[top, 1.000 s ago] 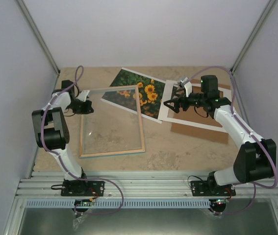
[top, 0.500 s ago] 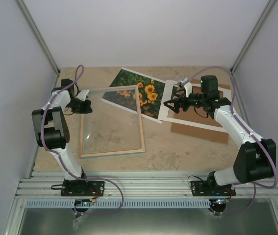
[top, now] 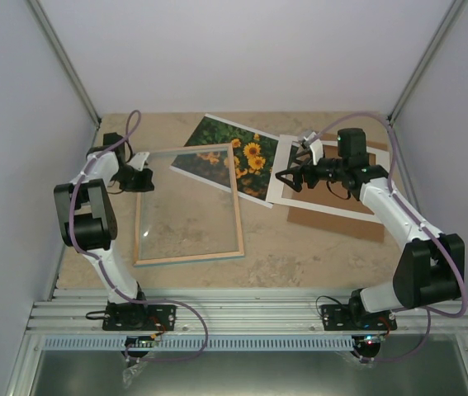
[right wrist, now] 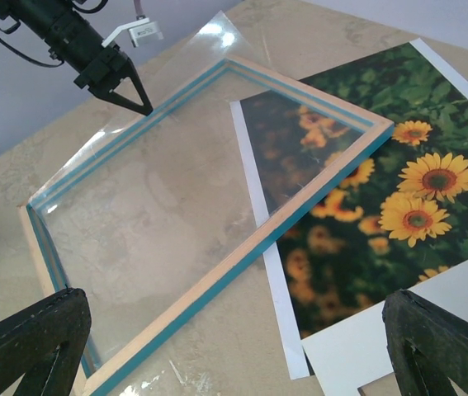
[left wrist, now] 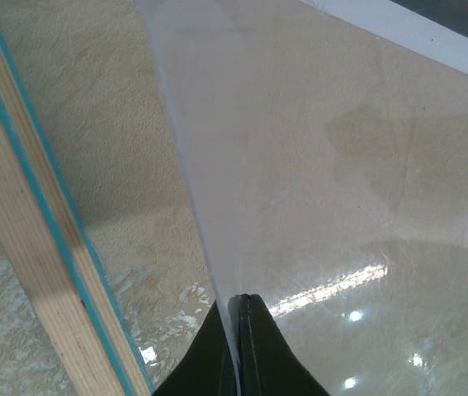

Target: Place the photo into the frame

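The frame (top: 239, 216) lies on the table with its wood back up and a blue edge showing (right wrist: 242, 256). Its far right corner rests over the photo (top: 254, 157) of orange-yellow flowers (right wrist: 399, 165). My left gripper (top: 146, 181) is shut on the left edge of the clear pane (left wrist: 324, 165). Its black fingertips (left wrist: 250, 346) pinch the sheet, which slants up out of the frame on that side. The frame's rail (left wrist: 44, 247) runs just to the left. My right gripper (top: 288, 176) hangs open above the white mat's left end, with nothing between its fingers (right wrist: 27, 346).
A white cut-out mat (top: 287, 145) lies right of the photo, partly on a brown backing board (top: 337, 221). The mat's corner (right wrist: 366, 355) overlaps the photo. Grey walls close in the table on three sides.
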`<state>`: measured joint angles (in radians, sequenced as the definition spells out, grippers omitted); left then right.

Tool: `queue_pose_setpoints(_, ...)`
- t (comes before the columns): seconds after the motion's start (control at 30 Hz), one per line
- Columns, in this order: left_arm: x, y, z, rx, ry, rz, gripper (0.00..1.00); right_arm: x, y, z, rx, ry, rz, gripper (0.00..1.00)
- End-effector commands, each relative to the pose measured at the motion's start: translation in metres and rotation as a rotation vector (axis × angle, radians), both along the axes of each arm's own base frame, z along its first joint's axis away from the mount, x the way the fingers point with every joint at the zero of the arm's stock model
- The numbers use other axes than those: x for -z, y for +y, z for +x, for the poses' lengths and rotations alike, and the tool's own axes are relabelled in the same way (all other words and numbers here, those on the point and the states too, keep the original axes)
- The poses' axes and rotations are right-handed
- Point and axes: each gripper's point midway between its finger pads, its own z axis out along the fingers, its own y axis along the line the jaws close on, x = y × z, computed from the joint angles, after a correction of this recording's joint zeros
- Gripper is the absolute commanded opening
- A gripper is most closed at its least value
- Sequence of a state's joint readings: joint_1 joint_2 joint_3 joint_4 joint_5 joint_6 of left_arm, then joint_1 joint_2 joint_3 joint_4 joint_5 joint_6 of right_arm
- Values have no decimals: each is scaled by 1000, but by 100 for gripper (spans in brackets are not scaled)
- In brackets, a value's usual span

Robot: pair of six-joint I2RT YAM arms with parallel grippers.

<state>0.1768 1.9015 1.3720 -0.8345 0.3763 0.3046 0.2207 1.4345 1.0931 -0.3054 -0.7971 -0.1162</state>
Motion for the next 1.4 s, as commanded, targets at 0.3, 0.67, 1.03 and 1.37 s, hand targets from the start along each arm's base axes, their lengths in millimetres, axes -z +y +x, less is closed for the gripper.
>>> queue_pose_setpoints(0.3, 4, 10, -6, -26, 48, 39, 0, 0, 1, -1, -2, -17, -1, 98)
queue_pose_setpoints(0.67, 2, 7, -12, -60, 122, 4, 0, -1, 1, -2, -2, -18, 0, 98)
queue_pose_setpoints(1.03, 8, 10, -16, -75, 153, 25, 0, 0, 1, -3, -1, -23, -2, 98)
queue_pose_setpoints(1.37, 16, 13, -17, -87, 171, 39, 0, 2, 1, -4, 0, -22, -3, 98)
